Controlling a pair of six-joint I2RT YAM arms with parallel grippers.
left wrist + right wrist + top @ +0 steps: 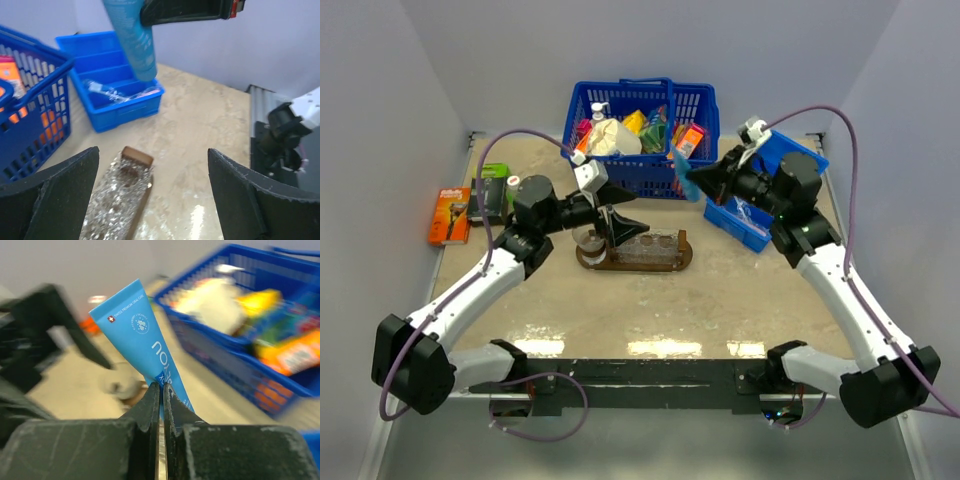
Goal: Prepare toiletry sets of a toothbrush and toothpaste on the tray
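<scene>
The right arm bends in from the right, and the right tool is pinched tight on a blue toothpaste tube, held up in the air by the basket, beyond the right end of the tray. The left arm stretches out high above the table, with the left tool spread wide over the tray's left end.

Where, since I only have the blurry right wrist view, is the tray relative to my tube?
Observer: In the top view the tray lies in front of the basket, left of and nearer the robot than the tube in the right gripper.
Operator: Is the left arm in my way?
Observer: The left gripper hovers open above the tray's left part.
Operator: What's beyond my tube?
Observer: The left wrist view shows the blue bin holding clear-wrapped items.
</scene>
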